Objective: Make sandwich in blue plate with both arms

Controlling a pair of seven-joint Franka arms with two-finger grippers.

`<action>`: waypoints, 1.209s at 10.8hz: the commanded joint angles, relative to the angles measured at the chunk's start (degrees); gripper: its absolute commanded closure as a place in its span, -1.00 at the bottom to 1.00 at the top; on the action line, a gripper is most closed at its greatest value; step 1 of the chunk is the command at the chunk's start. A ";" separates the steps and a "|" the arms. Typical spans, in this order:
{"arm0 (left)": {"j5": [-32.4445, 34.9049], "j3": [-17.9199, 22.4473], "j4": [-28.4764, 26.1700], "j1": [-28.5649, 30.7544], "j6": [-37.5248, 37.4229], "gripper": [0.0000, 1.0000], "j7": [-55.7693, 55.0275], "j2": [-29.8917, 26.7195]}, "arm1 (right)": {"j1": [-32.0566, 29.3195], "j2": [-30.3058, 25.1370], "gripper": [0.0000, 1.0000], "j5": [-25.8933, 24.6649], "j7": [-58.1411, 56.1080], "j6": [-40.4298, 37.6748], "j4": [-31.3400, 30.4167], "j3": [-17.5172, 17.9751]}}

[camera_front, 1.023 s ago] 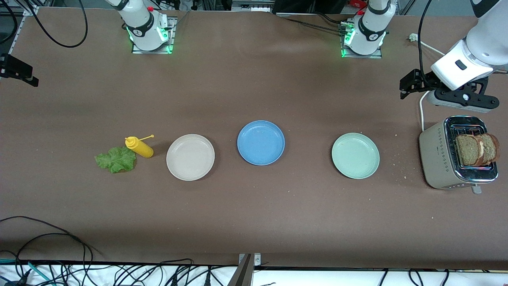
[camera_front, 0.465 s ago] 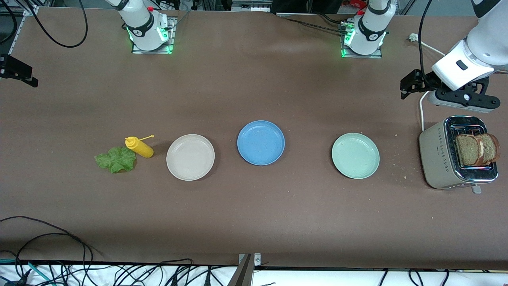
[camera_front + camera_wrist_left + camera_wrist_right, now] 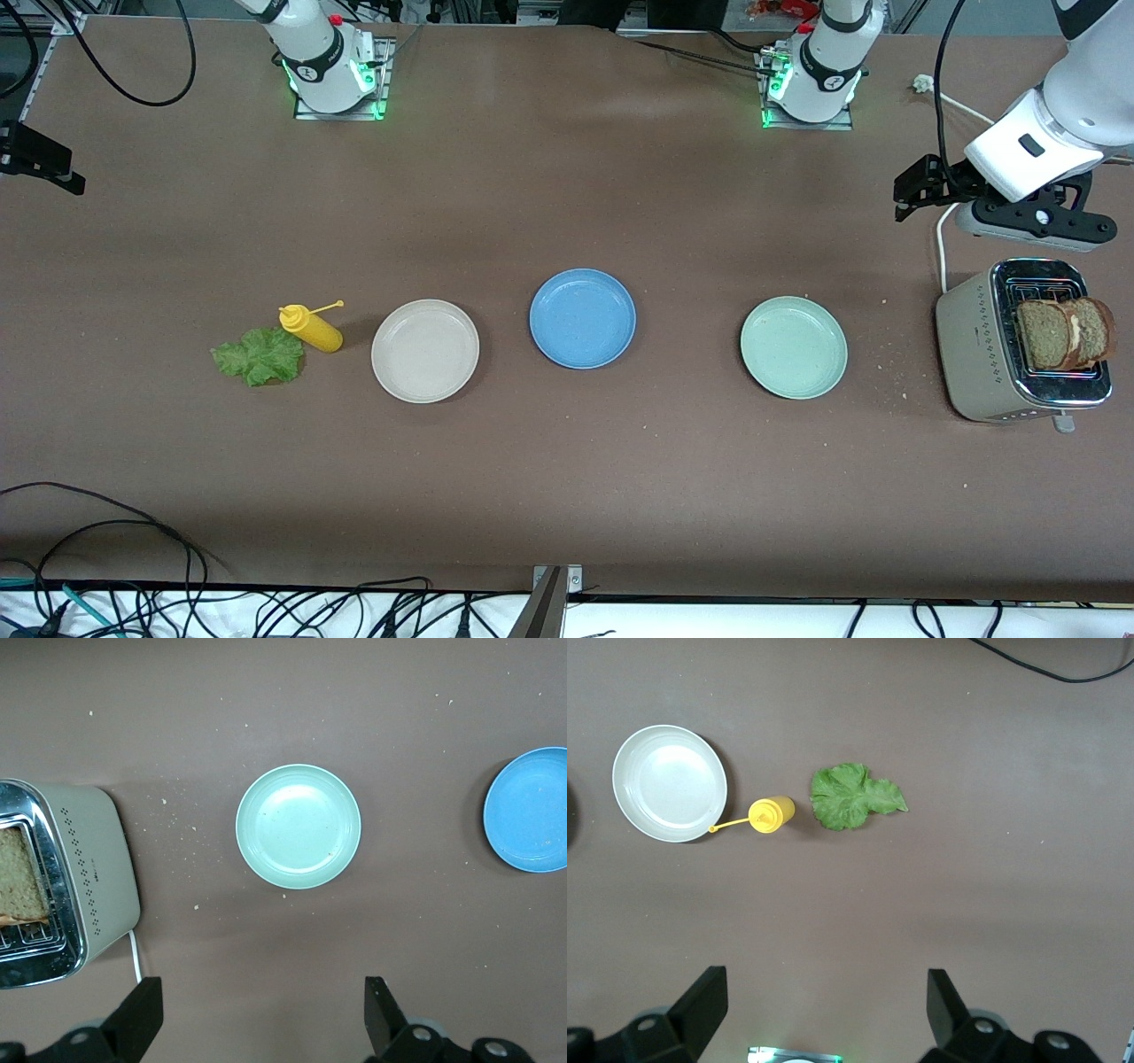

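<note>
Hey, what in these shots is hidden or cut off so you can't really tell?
- Bread slices: lower halves hidden inside the toaster, front view.
- Toaster: cut off by the picture's edge, left wrist view.
- Blue plate: partly cut by the edge, left wrist view.
- Right gripper: only fingertips show, right wrist view.

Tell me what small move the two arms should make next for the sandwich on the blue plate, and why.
Probably lower the open left gripper toward the two brown bread slices standing in the beige toaster. The round blue plate holds nothing, bread goes down first, and that gripper hangs up near the toaster. The open right gripper, high over the ruffled green lettuce leaf, can wait.
</note>
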 commanded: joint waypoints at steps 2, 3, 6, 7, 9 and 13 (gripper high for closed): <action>0.62 -0.01 1.88 0.30 -1.44 -1.00 1.44 0.63 | 0.09 0.31 -1.00 -0.65 0.00 -0.11 0.64 -0.12; 0.62 -0.01 1.88 0.30 -1.44 -1.00 1.44 0.63 | 0.01 0.32 -1.00 -0.57 -0.01 -0.11 0.64 -0.12; 0.62 -0.01 1.88 0.30 -1.44 -1.00 1.44 0.63 | -0.35 0.32 -1.00 -0.65 -0.01 -0.03 0.64 -0.29; 0.62 -0.01 1.88 0.30 -1.44 -1.00 1.44 0.63 | -0.35 0.32 -1.00 -0.48 -0.01 -0.11 0.64 -0.29; 0.62 -0.01 1.88 0.30 -1.44 -1.00 1.44 0.63 | 0.09 0.40 -1.00 -0.39 0.17 0.41 0.55 -0.21; 0.62 -0.01 1.88 0.38 -1.44 -1.00 1.44 0.63 | 0.27 1.11 -1.00 0.05 0.61 0.68 0.37 0.06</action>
